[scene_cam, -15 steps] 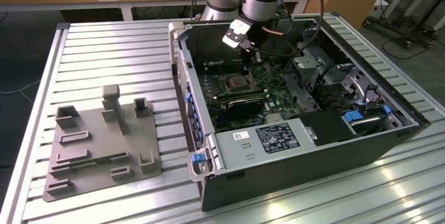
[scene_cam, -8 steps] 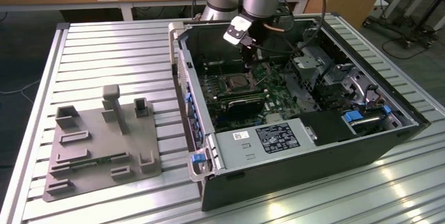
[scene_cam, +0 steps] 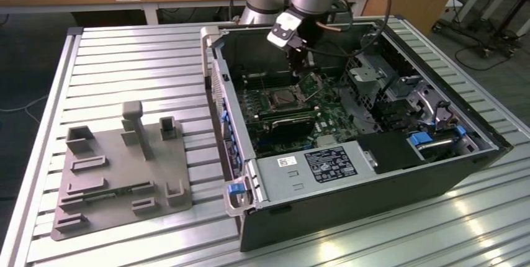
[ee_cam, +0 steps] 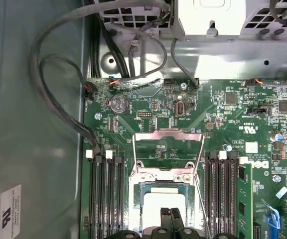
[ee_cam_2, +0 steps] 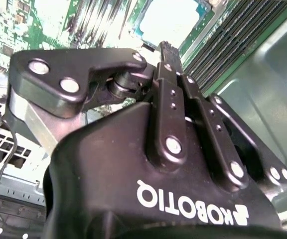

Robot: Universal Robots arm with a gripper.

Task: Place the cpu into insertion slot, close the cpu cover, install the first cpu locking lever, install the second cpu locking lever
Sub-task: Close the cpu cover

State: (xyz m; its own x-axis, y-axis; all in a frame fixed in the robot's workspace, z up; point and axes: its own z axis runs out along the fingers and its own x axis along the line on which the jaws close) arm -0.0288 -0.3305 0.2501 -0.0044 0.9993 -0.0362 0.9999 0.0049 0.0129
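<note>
Hand [ee_cam: 171, 215] clenched over the seated cpu [ee_cam: 153, 204]
Fingertips [ee_cam: 165, 220] pressed together, it hangs above the cpu, which lies in the insertion slot [ee_cam: 135, 209] at the motherboard's [ee_cam: 263, 149] middle; the cpu cover [ee_cam: 168, 133] stands hinged up from one slot edge, and memory slots [ee_cam: 106, 194] flank it.

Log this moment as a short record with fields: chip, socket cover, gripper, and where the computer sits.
chip: silvery cpu lying in the socket
cover: metal frame open, folded back from the socket
gripper: gripper shut, above the chip's edge; contact unclear
setting: open computer case on a slatted metal table
extra: grey tray on the table, at the exterior view's left
</note>
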